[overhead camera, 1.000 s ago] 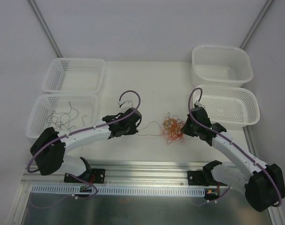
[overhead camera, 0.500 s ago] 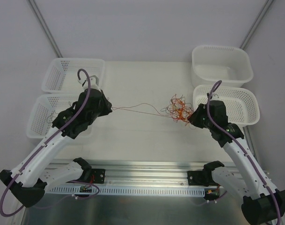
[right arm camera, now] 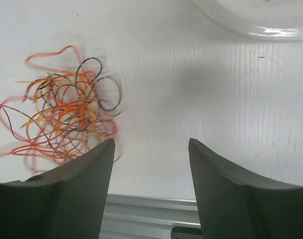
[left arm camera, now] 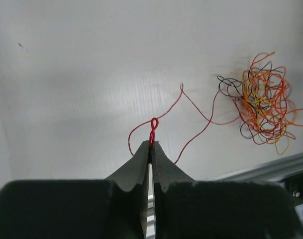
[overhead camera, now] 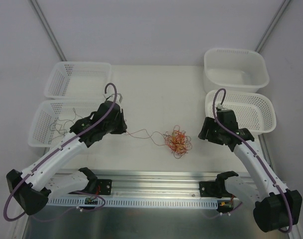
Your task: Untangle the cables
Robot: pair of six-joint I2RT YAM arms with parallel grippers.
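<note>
A tangle of orange, red, black and pale yellow cables (overhead camera: 177, 142) lies on the white table between the arms, and also shows in both wrist views (left arm camera: 260, 109) (right arm camera: 66, 119). One red cable (overhead camera: 144, 133) runs from the tangle to my left gripper (overhead camera: 125, 131). The left gripper (left arm camera: 151, 144) is shut on a small loop of that red cable (left arm camera: 153, 124). My right gripper (overhead camera: 204, 135) hovers to the right of the tangle. Its jaws (right arm camera: 151, 142) stand open and hold nothing.
The near-left perforated basket (overhead camera: 42, 130) holds several loose thin wires (overhead camera: 66, 124); behind it stands another basket (overhead camera: 79, 79). At the right are a perforated basket (overhead camera: 251, 112) and a solid white tub (overhead camera: 236, 67). An aluminium rail (overhead camera: 156, 179) runs along the near edge.
The right gripper has opened and let go of the tangle, which dropped to the table nearer the middle. The left gripper, still shut on the red cable, has moved up and to the left.
</note>
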